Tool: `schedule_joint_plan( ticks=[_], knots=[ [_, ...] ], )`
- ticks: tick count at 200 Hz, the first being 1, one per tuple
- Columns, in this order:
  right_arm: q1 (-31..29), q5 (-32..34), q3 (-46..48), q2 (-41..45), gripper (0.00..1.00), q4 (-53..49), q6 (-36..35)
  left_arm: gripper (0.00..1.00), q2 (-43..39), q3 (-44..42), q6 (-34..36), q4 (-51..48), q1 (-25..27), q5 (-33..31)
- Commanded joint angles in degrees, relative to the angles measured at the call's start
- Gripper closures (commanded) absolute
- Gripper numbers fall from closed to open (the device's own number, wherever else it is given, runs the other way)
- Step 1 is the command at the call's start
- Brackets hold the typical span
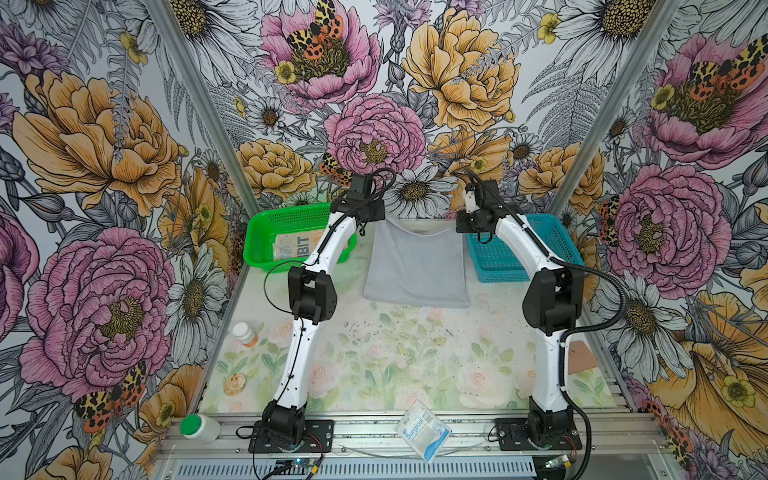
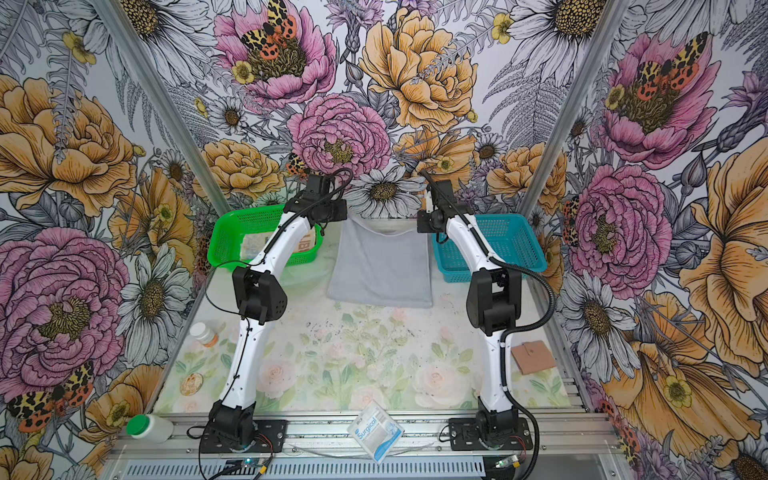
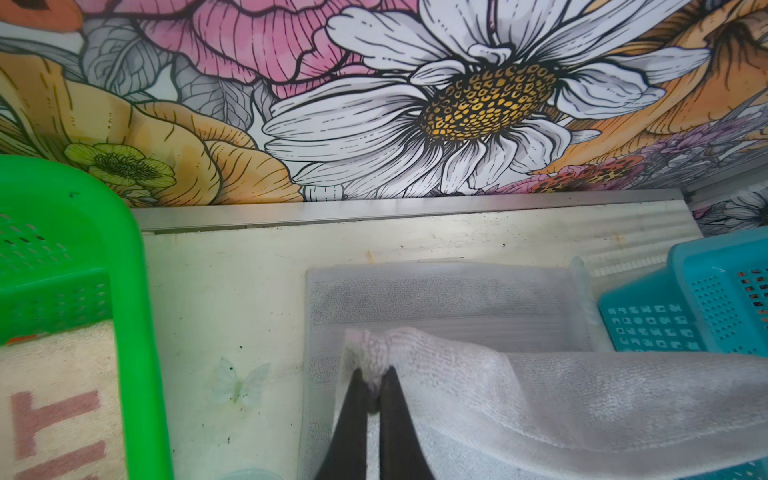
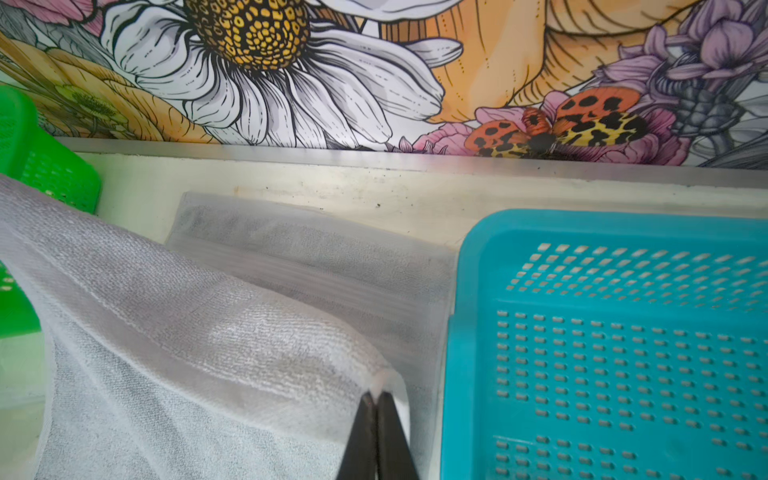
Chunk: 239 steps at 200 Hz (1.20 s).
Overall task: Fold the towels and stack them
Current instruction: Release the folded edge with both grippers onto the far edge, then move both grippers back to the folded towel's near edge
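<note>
We see: left tool (image 3: pixel 374 372) pinching a corner of grey towel (image 1: pixel 415 270) | right tool (image 4: pixel 377 395) pinching its other raised corner.

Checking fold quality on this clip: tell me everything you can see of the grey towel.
The grey towel is plain light-grey terry with a flat woven band near its hem. It lies at the far end of the table between the green basket and the teal basket. The left pincer and right pincer are each shut on a corner, holding one edge raised above the layer lying flat beneath, so it is mid-fold; the held edge sags between them.
</note>
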<state>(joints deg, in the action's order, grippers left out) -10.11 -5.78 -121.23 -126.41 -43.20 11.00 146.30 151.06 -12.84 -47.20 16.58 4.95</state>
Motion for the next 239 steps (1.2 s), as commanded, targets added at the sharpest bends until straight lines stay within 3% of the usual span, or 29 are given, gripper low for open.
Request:
schedule_joint_plan(
  ticks=[1,35,44,62,86,94,111,143,172,193,213,239],
  knots=[
    [0.4,0.9,-3.5,-2.4,1.0,0.9,0.0,1.0,2.1,1.0,1.7,2.6,-1.4,2.9],
    [0.1,2.1,-5.1,-2.7,1.0,0.9,0.0,1.0,3.3,-0.2,4.2,6.4,-1.3,3.2],
    [0.0,2.1,-5.4,-2.6,1.0,0.9,0.0,0.9,3.3,-0.3,4.8,7.0,-1.2,2.1],
    [-0.1,3.2,-5.2,-2.0,0.73,0.8,-0.1,0.83,2.9,-1.0,6.3,8.3,-1.2,1.5],
    [-0.8,4.0,-3.8,0.0,0.56,0.9,-0.8,0.53,0.8,-3.6,8.6,8.8,-0.9,1.1],
    [-1.2,4.3,-3.1,1.0,0.52,0.9,-1.0,0.38,-0.5,-5.6,9.4,8.8,-0.5,1.1],
    [-2.2,4.4,-1.2,3.5,0.48,1.0,-1.2,0.3,-5.3,-12.3,11.2,9.0,0.5,-1.1],
    [-5.3,-0.3,7.3,9.7,0.47,1.3,0.8,0.27,-18.8,-32.6,9.1,10.8,3.7,-9.9],
    [-8.9,-7.3,20.4,13.9,0.49,4.8,5.7,0.32,-28.0,-52.1,-2.3,15.7,4.1,0.9],
    [-10.8,-9.7,32.5,16.9,0.52,12.7,10.3,0.38,-31.5,-64.1,-7.1,23.6,5.3,7.6],
    [-11.2,-11.5,41.4,18.9,0.52,20.1,13.9,0.39,-33.4,-70.5,-8.5,28.3,7.0,7.1],
    [-11.4,-12.1,45.2,19.0,0.52,20.8,13.7,0.4,-33.4,-73.6,-9.8,28.3,8.2,5.9]
  ],
)
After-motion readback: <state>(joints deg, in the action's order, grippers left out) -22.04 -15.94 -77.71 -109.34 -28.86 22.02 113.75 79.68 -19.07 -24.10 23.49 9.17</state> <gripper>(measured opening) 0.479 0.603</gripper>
